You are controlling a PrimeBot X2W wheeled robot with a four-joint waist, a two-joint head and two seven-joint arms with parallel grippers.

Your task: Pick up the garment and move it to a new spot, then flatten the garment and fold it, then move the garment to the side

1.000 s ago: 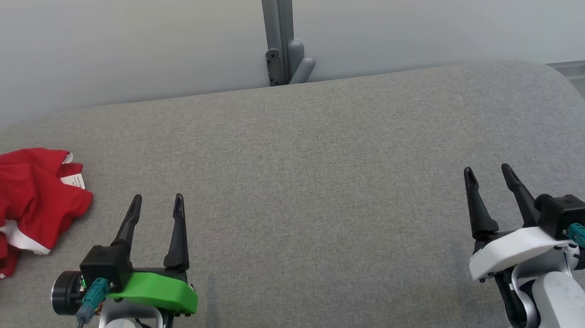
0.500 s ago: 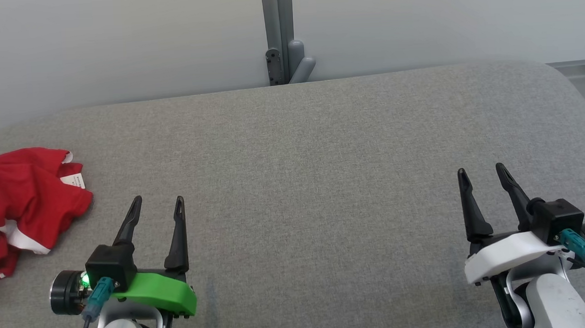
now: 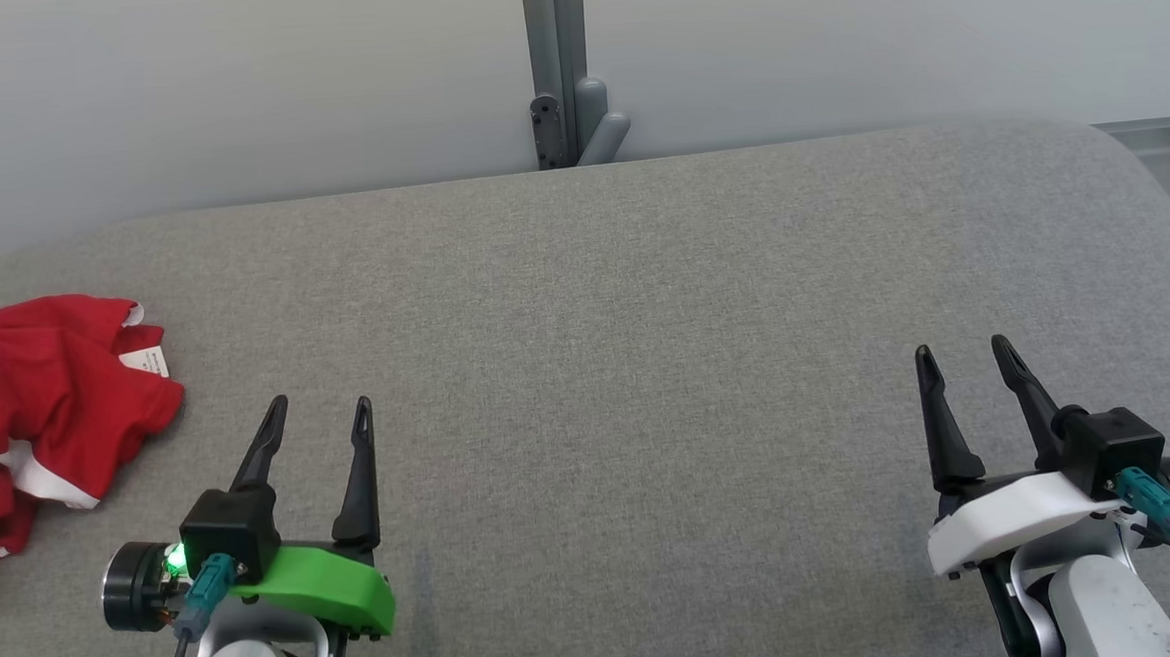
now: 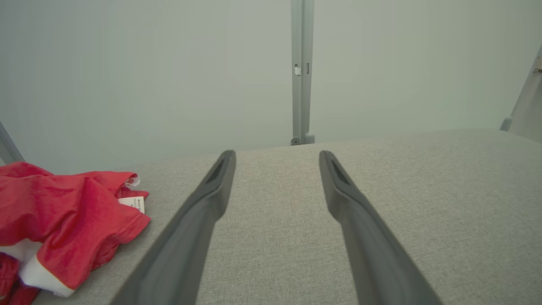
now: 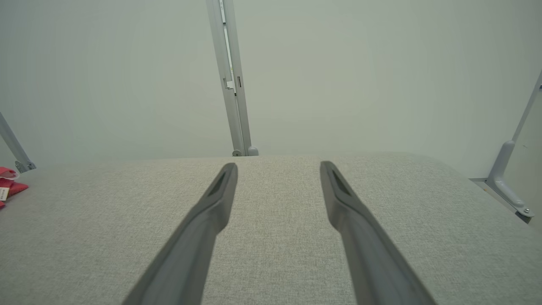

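A crumpled red garment (image 3: 38, 407) with white trim and a white label lies at the far left edge of the grey table (image 3: 626, 346). In the left wrist view the garment (image 4: 63, 216) sits left of my fingers, and a sliver of the garment (image 5: 8, 186) appears at the right wrist view's left edge. My left gripper (image 3: 321, 410) stands open over bare table, a short way right of the garment and apart from it. My right gripper (image 3: 962, 354) is open and empty near the table's right side.
A pale wall runs behind the table, with a grey upright post (image 3: 556, 70) at its middle. The table's far corners are rounded. A metal bracket (image 5: 508, 186) stands off the table's right end.
My right gripper has drawn back and slightly left toward the front edge. My left gripper has slipped a little toward me. The garment has not moved.
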